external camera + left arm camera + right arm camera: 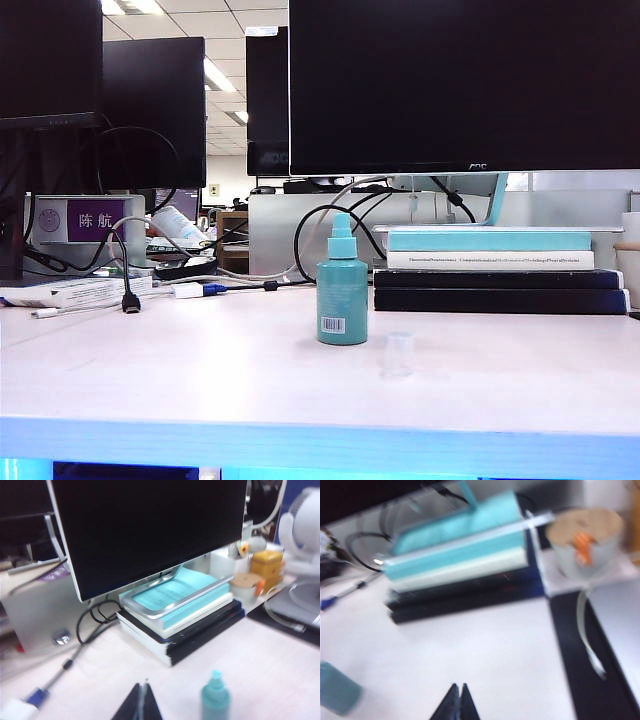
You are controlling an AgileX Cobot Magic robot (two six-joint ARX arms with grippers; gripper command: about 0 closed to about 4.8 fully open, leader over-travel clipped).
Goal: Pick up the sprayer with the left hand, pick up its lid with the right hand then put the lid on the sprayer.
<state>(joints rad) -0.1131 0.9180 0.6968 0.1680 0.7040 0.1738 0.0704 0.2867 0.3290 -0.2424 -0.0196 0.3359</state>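
You see the sprayer (342, 285) standing upright on the table (200, 380), in front of the stack of books (498, 270) under the monitor (460, 80). The lid (398, 354) stands just beside the sprayer, nearer the table's front edge and apart from it. Your left gripper (141, 702) is high above the table, well away from the sprayer (215, 700), fingers pressed together, holding nothing. Your right gripper (458, 700) — also fully closed and empty — hangs over bare table, the books (460, 565) beyond it.

Exterior: low, table-level, facing monitors. Wrists: high, angled down; all share book stack (497, 268).
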